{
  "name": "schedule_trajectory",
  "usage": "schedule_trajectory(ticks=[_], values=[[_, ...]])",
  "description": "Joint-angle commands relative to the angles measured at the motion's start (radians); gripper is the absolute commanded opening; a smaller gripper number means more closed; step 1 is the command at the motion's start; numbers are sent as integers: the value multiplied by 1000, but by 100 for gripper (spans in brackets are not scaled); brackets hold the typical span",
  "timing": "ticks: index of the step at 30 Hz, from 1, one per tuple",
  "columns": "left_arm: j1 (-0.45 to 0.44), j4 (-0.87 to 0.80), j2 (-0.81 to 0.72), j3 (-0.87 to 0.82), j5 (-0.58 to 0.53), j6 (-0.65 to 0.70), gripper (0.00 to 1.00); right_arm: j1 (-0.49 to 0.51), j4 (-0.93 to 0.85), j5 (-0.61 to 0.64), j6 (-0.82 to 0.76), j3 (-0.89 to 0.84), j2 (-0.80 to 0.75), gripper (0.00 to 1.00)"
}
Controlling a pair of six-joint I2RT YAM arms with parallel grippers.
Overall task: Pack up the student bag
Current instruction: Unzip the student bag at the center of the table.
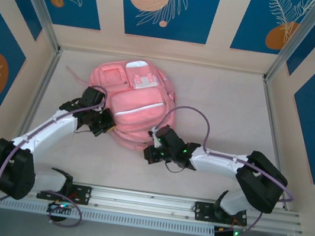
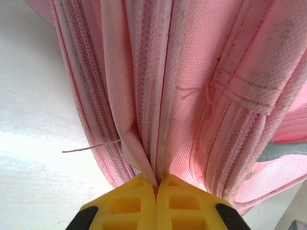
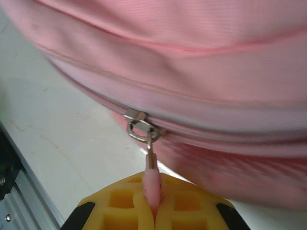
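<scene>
- Student bag (image 1: 132, 105): large pink fabric backpack, lying flat on the desk (image 1: 225, 105) in the upper centre of the top view. Front pockets face up, and a pale shiny panel shows near its top edge.
- Left end effector (image 1: 107, 125): at the lower left edge of the bag in the top view. In the left wrist view its yellow fingers (image 2: 129, 203) are together at the bottom centre of the frame, with a fold of the bag's ribbed pink fabric pinched at their tips.
- Loose thread (image 2: 88, 147): thin and dark, sticking out from the bag's seam at centre left of the left wrist view.
- Right end effector (image 3: 152, 203): at the bottom centre of the right wrist view, yellow fingers clamped on the pink zipper pull tab (image 3: 151, 184). In the top view it sits at the bag's lower right edge.
- Zipper slider (image 3: 139, 125): silver metal with a ring, on the bag's zip line at mid-frame, linked to the pull tab just below it.
- Purple cable (image 1: 204, 125): loops above the right arm, right of the bag.
- Aluminium rail (image 1: 150, 203): runs across the bottom of the top view and carries both arm bases.
- Wall panels (image 1: 163, 5): blue with white leaf outlines and orange discs, along the top and sides of the frame.
</scene>
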Motion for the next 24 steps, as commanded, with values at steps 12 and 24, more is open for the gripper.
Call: schedule_trajectory(ticks=[12, 24], values=[[215, -128, -87, 10, -43, 123, 0, -137, 68, -102, -81, -58, -51, 0], [300, -182, -216, -49, 25, 99, 51, 71, 48, -188, -134, 364, 394, 0]])
